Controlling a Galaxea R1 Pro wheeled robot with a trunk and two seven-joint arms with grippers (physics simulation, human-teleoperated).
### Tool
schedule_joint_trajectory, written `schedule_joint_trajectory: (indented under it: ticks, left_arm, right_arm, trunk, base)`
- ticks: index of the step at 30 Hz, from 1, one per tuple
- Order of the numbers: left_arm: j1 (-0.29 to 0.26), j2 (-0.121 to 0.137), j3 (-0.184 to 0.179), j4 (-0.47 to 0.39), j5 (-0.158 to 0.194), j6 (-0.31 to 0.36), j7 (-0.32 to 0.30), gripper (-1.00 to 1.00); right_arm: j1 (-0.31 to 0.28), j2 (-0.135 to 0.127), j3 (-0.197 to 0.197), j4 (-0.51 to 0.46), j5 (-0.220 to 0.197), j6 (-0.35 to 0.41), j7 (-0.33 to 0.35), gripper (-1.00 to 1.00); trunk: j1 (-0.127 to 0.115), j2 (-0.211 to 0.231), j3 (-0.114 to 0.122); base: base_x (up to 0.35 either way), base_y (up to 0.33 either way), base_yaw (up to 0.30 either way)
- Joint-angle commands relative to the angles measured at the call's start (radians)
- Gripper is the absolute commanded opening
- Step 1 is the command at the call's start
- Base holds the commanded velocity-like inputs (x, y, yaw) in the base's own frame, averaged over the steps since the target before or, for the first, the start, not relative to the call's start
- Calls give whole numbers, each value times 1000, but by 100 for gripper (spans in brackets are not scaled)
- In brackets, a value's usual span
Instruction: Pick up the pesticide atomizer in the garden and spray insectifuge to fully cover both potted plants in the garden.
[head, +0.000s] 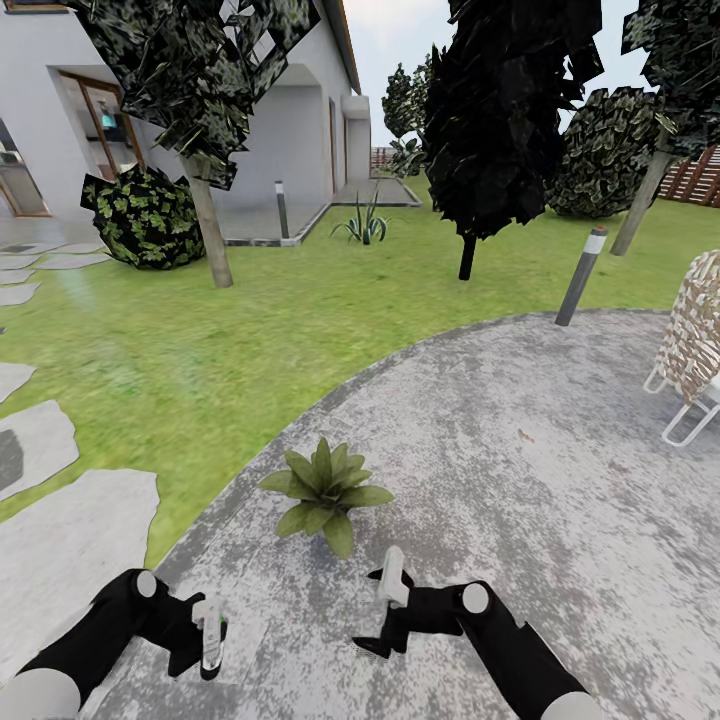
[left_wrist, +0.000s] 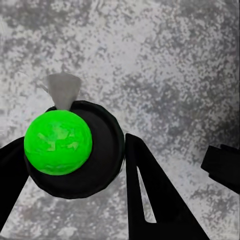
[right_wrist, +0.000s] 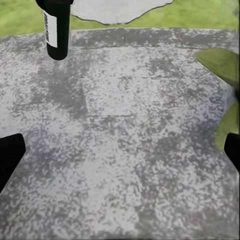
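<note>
While the head view shows the left gripper (head: 207, 640) clamped on the pesticide atomizer (head: 211, 632), upright over the patio (head: 520, 470), its wrist view shows the bottle's bright green end (left_wrist: 58, 142). The label's (right_wrist: 48, 29) print is unreadable. The right gripper (head: 385, 618) spreads empty; a potted plant (head: 325, 490) sits just ahead of both.

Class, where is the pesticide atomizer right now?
The pesticide atomizer is low left in the head view, held in the left gripper above the stone patio, left of the potted plant.
</note>
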Motion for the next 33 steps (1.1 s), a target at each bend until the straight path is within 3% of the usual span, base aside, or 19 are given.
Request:
schedule_joint_trajectory:
  ticks: [1, 2, 7, 10, 11, 13, 14, 16, 22, 25, 33]
  left_arm:
    - [-1, -2, 41, -1, 1, 6, -2, -100]
    - [-1, -2, 58, -1, 1, 6, -2, -100]
    - [-3, -10, 233, 0, 5, 11, 0, -100]
    - [-4, -13, 298, 0, 7, 13, 3, -100]
    - [-4, -14, 309, 0, 7, 15, 4, -100]
    - [-4, -15, 324, 2, 8, 44, 5, -100]
    - [-4, -15, 325, 3, 8, 56, 5, -100]
    - [-4, -17, 329, 9, 8, 132, 5, -100]
    - [-9, -18, 328, 11, 7, 324, 3, -100]
    - [-15, -18, 326, 10, 6, 387, 1, -100]
    - [-17, -18, 320, -2, 4, 513, -3, -100]
  right_arm:
    - [0, -4, -25, 21, 10, -9, -44, 100]
    - [0, -6, -36, 32, 10, -10, -64, 100]
    - [1, -27, -152, 222, 7, -13, -290, 100]
    - [2, -48, -247, 319, 2, -28, -418, 100]
    - [3, -55, -289, 345, 1, -42, -454, 100]
    - [6, -65, -408, 408, 0, -103, -530, 100]
    - [6, -67, -432, 418, 0, -117, -544, 100]
    - [9, -79, -542, 460, 0, -184, -615, 100]
    - [65, -95, -693, 487, -1, -279, -770, 100]
    - [96, -94, -719, 494, -2, -307, -819, 100]
    - [110, -93, -725, 502, -1, -320, -833, 100]
  trunk:
    - [0, 0, -1]
    - [0, 0, -1]
    - [0, 0, -1]
    - [0, 0, -1]
    - [0, 0, -1]
    - [0, 0, -1]
    - [0, 0, -1]
    - [0, 0, -1]
    - [0, 0, -1]
    - [0, 0, -1]
    - [0, 0, -1]
  base:
    - [0, 0, 0]
    - [0, 0, 0]
    - [0, 0, 0]
    - [0, 0, 0]
    - [0, 0, 0]
    - [0, 0, 0]
    - [0, 0, 0]
    - [0, 0, 0]
    - [0, 0, 0]
    - [0, 0, 0]
    - [0, 0, 0]
